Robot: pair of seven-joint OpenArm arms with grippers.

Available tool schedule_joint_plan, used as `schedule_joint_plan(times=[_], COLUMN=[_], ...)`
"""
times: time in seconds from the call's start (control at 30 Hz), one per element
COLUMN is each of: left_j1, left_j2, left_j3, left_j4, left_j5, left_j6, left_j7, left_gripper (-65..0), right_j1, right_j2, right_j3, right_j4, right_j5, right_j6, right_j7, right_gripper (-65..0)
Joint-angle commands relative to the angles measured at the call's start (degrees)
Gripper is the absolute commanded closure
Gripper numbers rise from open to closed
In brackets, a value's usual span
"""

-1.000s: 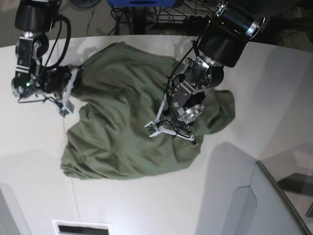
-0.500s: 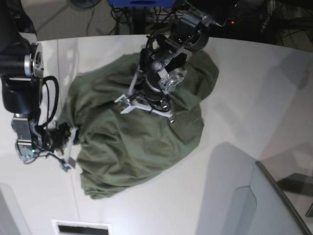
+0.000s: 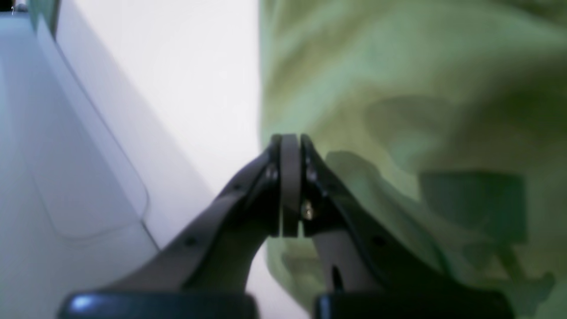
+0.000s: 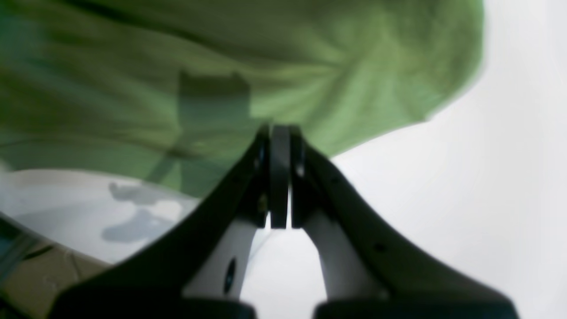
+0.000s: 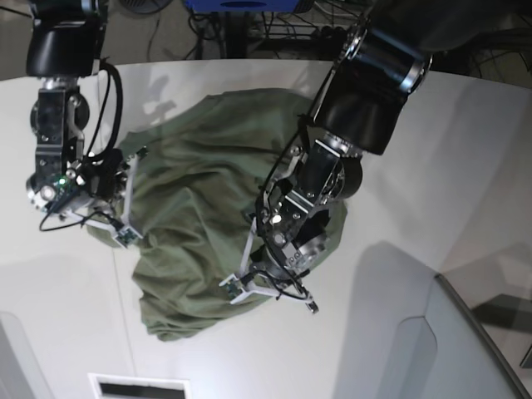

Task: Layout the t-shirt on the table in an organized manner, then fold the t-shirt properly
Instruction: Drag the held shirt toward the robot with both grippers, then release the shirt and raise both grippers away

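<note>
The olive-green t-shirt [image 5: 199, 208] lies crumpled in a loose heap on the white table [image 5: 432, 166]. My left gripper [image 5: 266, 293] is at the heap's near right edge, shut. In the left wrist view its tips [image 3: 290, 137] press together right at the t-shirt's [image 3: 398, 88] border. My right gripper [image 5: 125, 226] sits on the heap's left edge, also shut. The right wrist view shows its tips [image 4: 279, 128] closed over the hem of the t-shirt [image 4: 221, 53]. In both views the tips are empty, with the cloth beneath them.
A grey angled panel [image 5: 465, 349] with a dark edge stands at the near right and also shows in the left wrist view [image 3: 66, 155]. A white slotted plate [image 5: 137, 386] lies at the near edge. Cables and a blue frame [image 5: 241, 7] sit beyond the table's curved far edge.
The left arm swung from the heap's far middle down to its near right edge, and the cloth stayed nearly where it was. The right gripper moved slightly away from me along the left edge.
</note>
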Motion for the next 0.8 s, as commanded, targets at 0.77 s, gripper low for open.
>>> schedule_joint_plan(times=[0.77], left_j1=[12.2], left_j2=[-3.8], left_j3=[0.4], left_j4=[4.6], left_j5=[0.8], left_j6=[0.8], left_j7=[2.6], left_gripper=[0.0], right_j1=[4.3], right_j2=[7.6], right_j3=[5.5], right_j4=[-27.1], right_j5=[0.2], right_j6=[0.1], right_j7=[12.8], right_gripper=[0.0])
